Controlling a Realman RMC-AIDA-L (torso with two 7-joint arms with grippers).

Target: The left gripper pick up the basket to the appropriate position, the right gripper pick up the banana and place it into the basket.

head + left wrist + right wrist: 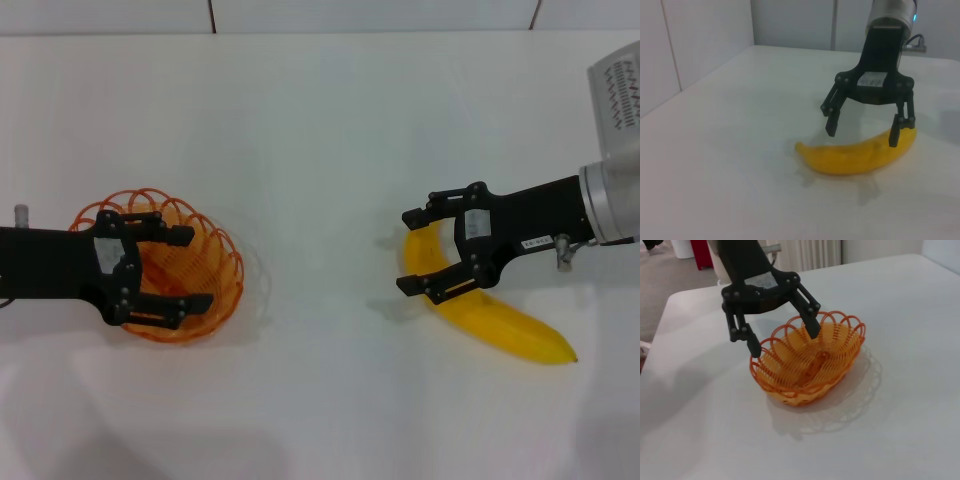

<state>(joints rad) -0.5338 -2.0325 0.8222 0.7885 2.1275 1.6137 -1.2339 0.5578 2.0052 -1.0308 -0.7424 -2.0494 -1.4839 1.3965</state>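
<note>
The orange wire basket (218, 262) sits on the white table at the left. My left gripper (197, 268) is open and low over the basket's near end. In the right wrist view the left gripper (785, 342) has one fingertip at the basket (812, 367) rim and the other over its inside. The yellow banana (505, 328) lies flat at the right. My right gripper (408, 251) is open and straddles the banana's upper end. The left wrist view shows the right gripper (862, 136) just above the banana (852, 159), not closed on it.
The white table (320, 140) spreads between basket and banana with nothing else on it. A wall edge runs along the back (300, 30). The right arm's white housing (620, 100) stands at the far right.
</note>
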